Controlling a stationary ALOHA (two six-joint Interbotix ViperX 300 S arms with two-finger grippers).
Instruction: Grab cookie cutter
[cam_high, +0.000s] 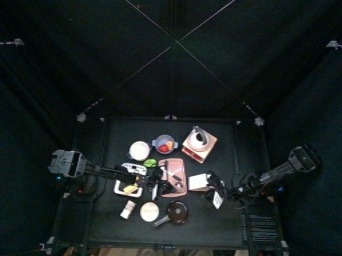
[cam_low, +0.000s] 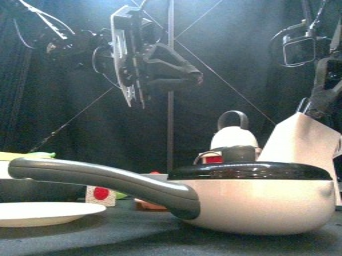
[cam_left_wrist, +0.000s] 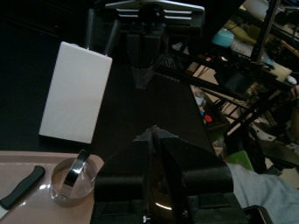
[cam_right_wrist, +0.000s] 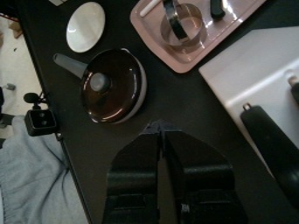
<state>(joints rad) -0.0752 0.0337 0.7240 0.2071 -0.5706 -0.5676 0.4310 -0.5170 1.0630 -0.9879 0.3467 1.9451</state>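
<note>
The cookie cutter (cam_left_wrist: 76, 175) is a round metal ring standing on a pink tray (cam_left_wrist: 21, 164). It also shows in the right wrist view (cam_right_wrist: 177, 21) on the same tray (cam_right_wrist: 187, 48). My left gripper (cam_left_wrist: 152, 133) is shut and empty. It hangs above the tray, apart from the ring. In the top view it (cam_high: 154, 183) is over the tray (cam_high: 175, 172). My right gripper (cam_right_wrist: 158, 129) is shut and empty, over bare table between a brown pan and a white board, some way from the tray. In the top view it (cam_high: 221, 193) is right of the tray.
A white board (cam_left_wrist: 76, 87) lies past the tray. A brown pan (cam_right_wrist: 114, 85), a white plate (cam_right_wrist: 86, 24) and a black handle (cam_right_wrist: 268, 131) lie near the right gripper. In front, a white lidded saucepan (cam_low: 254, 195) with a long grey handle, and a kettle (cam_low: 234, 135) behind it.
</note>
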